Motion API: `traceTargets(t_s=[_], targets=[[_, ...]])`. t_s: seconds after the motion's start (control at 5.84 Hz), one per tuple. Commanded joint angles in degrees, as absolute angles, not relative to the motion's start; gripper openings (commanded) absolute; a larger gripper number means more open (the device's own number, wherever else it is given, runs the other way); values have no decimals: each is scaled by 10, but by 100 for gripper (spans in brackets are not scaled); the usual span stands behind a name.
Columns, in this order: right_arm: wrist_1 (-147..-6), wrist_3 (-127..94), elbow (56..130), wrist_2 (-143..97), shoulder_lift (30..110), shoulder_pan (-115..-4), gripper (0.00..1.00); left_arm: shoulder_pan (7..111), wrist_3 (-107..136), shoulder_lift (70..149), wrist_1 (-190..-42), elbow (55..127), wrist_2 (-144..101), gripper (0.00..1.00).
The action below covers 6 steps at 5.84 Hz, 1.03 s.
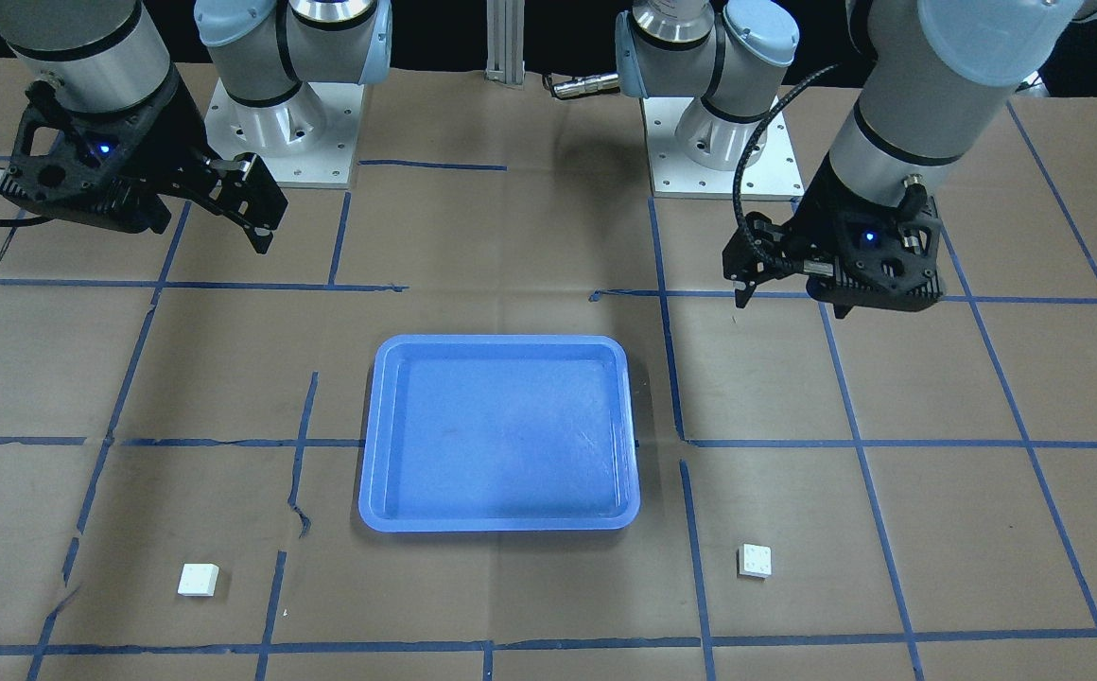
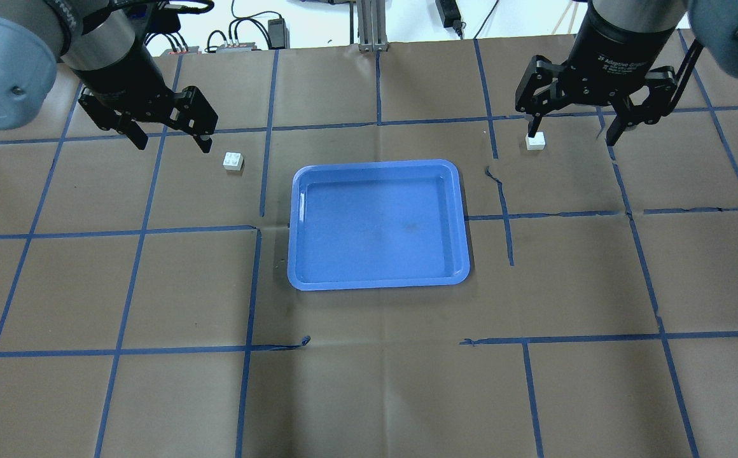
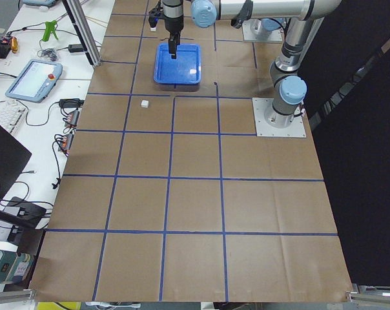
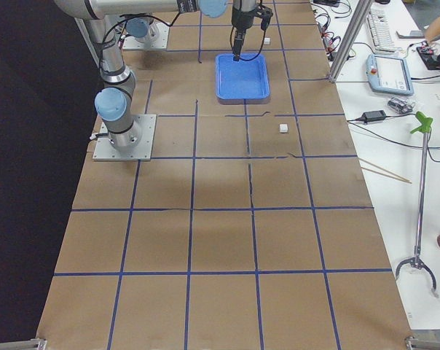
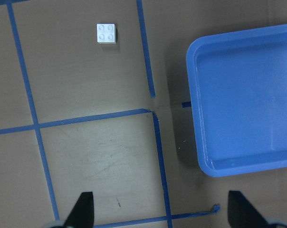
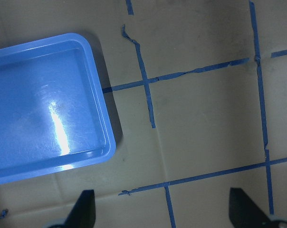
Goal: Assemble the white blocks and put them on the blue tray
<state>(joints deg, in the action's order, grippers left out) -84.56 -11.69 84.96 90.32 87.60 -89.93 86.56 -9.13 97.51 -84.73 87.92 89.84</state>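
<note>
The blue tray (image 1: pixel 501 342) lies empty at the table's middle. One white block (image 2: pixel 233 161), studs up, lies on the table left of the tray (image 2: pixel 378 164); it also shows in the left wrist view (image 5: pixel 106 33) and the front view (image 1: pixel 755 560). The other white block (image 2: pixel 536 141) lies right of the tray and shows in the front view (image 1: pixel 199 579). My left gripper (image 2: pixel 174 145) is open and empty, held high above the table. My right gripper (image 2: pixel 572 135) is open and empty, also high. The right wrist view shows the tray (image 6: pixel 101 102) but no block.
Brown paper with a grid of blue tape lines covers the table. The two arm bases (image 1: pixel 274 142) (image 1: pixel 723 142) stand at the robot's side. An operators' bench with a tablet (image 3: pixel 32 79) and cables runs along the far side.
</note>
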Motion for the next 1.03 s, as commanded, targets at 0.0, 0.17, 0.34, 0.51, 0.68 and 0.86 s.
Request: traceTargets(t_s=[0.0,0.17,0.34,0.51,0.68,0.86], targets=[[-845,-117,843,904,871,-896,100,857,-87,1094,-748,849,894,99],[-843,-99,840,903,871,-895,100,857,-85,1163,-717,830,892,99],[-851,-11,840,901,871,-894,100,857,-86,1207,-655,830,891,99],[-853,57,841,901,868,-889,100,856,-93,1240,-623,829,892,99],[-853,118,841,897,867,-867,100,856,-107,1277,-552,826,892,97],[-860,193,841,896,867,-839,100,856,-106,1305,-537,823,883,98]])
